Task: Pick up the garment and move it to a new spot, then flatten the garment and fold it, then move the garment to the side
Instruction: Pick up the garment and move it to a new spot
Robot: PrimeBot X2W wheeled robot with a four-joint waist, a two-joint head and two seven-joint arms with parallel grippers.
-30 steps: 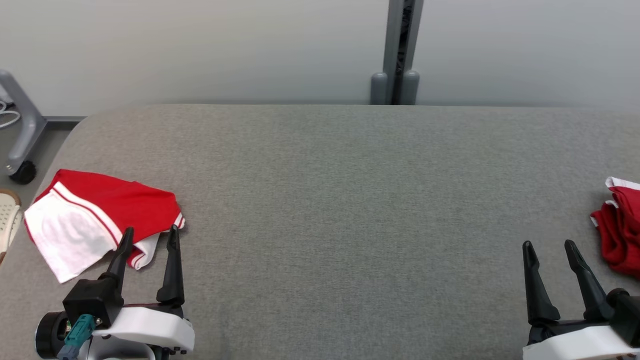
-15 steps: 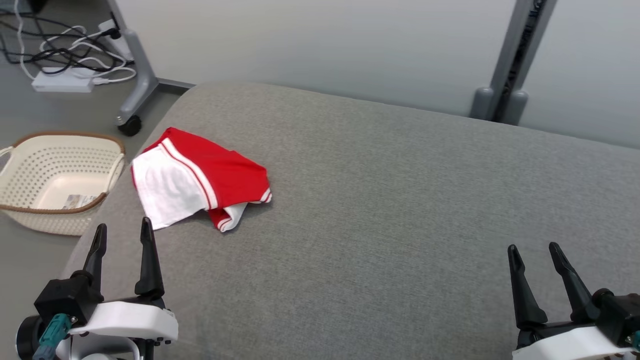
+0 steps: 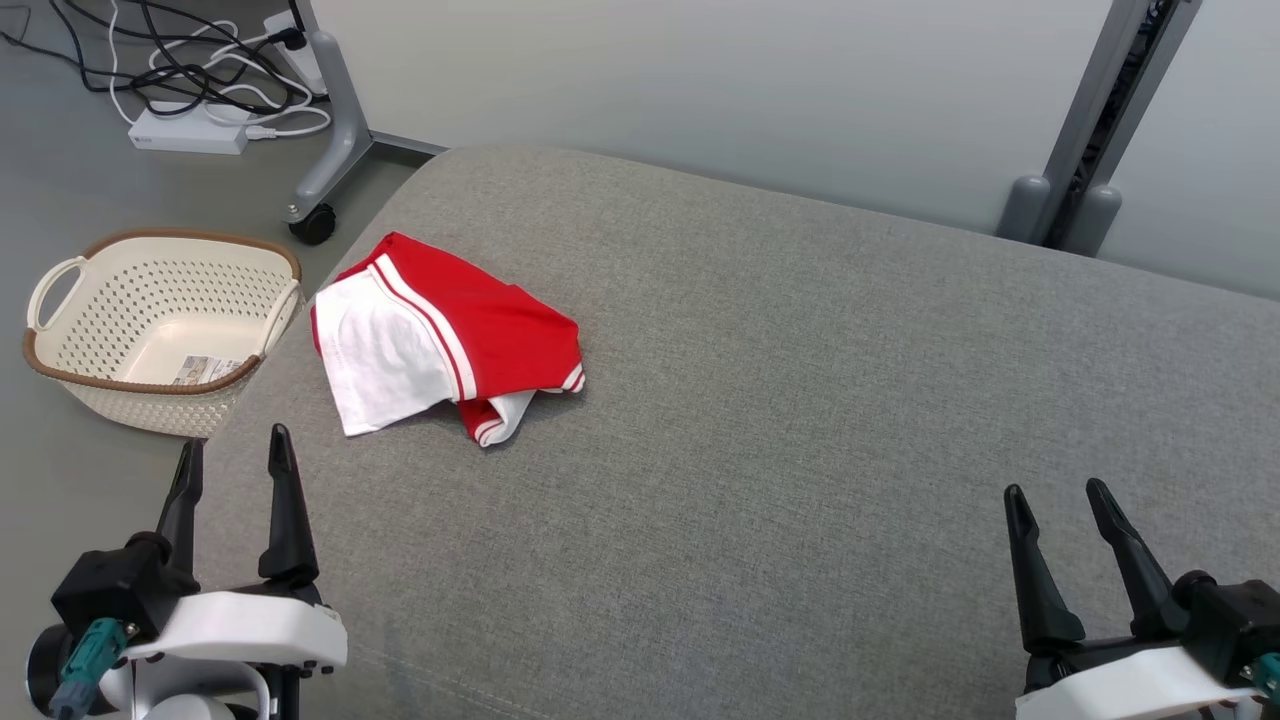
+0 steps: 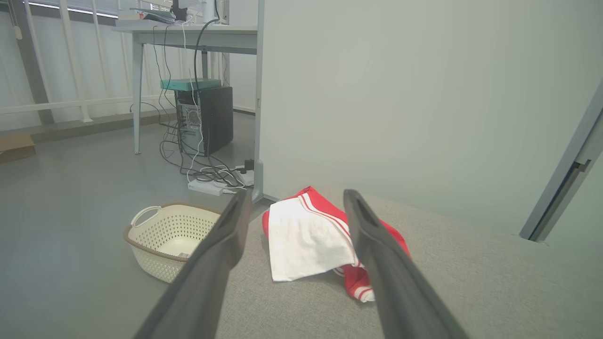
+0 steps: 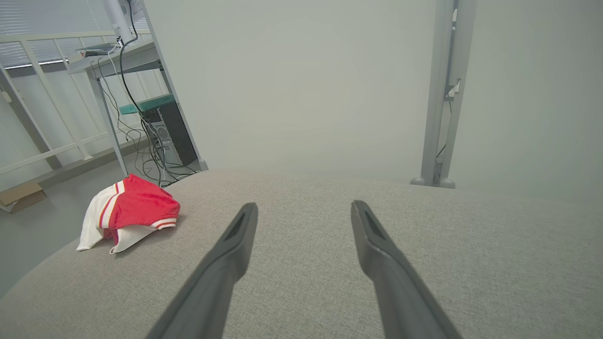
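Holding nothing, my left gripper (image 3: 234,440) and right gripper (image 3: 1055,487) both stand with fingers spread wide. The folded red-and-white garment (image 3: 440,335) lies near the grey padded surface's (image 3: 800,420) left edge, just ahead of my left gripper. Open surface stretches between my grippers.

Head looks down, wrists low and level, sharing garment (image 3: 440,330)
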